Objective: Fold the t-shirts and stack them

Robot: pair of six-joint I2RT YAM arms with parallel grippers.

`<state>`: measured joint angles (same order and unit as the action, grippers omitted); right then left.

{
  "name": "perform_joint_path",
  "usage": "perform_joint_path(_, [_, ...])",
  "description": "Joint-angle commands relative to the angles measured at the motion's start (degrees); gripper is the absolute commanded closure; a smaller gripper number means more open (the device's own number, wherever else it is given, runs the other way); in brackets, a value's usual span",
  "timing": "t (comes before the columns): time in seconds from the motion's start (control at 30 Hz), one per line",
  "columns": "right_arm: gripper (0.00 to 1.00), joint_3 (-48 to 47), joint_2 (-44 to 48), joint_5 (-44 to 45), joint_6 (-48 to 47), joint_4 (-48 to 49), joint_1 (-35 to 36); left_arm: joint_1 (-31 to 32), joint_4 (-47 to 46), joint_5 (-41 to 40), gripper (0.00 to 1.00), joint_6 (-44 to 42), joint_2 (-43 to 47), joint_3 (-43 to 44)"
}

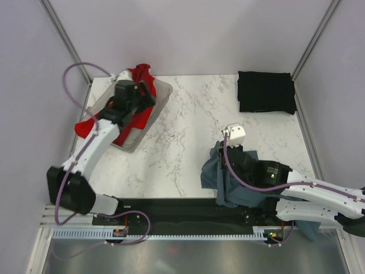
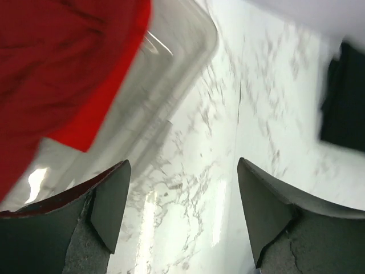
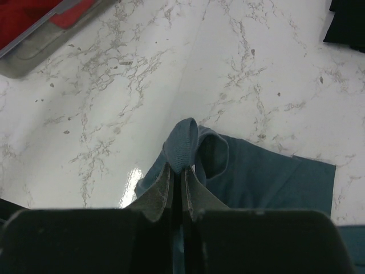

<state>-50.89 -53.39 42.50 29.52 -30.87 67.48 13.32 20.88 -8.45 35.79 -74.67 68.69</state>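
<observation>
The limp, light slate blue-grey cloth t-shirt (image 3: pixel 259 171) is pinched by the right claw (image 3: pixel 181 174) at a bunched edge, judged a sound hold; the left claw (image 2: pixel 182 214) is spread wide, empty.

No legible text, label, brand, number or sign found in any view. Nothing readable made out on cloth, bin, tabletop or arms.
</observation>
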Motion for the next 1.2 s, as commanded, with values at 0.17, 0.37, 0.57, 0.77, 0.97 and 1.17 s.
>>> perform_joint_path(0.17, [1.0, 0.7, 7.8, 3.2, 3.9, -7.2, -0.2, 12.6, 11.7, -3.2, 0.21, -15.9, -34.5, 18.5])
perform_joint_path(0.37, [1.0, 1.1, 10.6, 3.6, 5.5, -9.9, -0.2, 9.5, 20.7, -10.1, 0.21, -18.3, -51.3, 36.5])
perform_joint_path(0.57, [1.0, 1.4, 10.9, 3.8, 6.4, -11.1, -0.2, -4.2, 29.6, -7.1, 0.2, -15.0, -60.7, 54.3])
perform_joint_path(0.77, [1.0, -1.1, 5.8, 6.2, 4.9, -9.0, -0.2, -7.4, 31.6, -2.9, 0.19, -12.2, -52.1, 50.0])
perform_joint_path(0.97, [1.0, -13.9, -8.5, 8.4, -1.7, -8.1, -3.4, -3.2, 27.8, 2.7, 0.18, -10.6, -28.4, 29.3])
perform_joint_path(1.17, [1.0, -9.3, -6.8, 0.1, -1.7, -10.6, -29.9, -3.3, 27.5, 9.7, 0.19, -12.8, -8.1, 13.9])
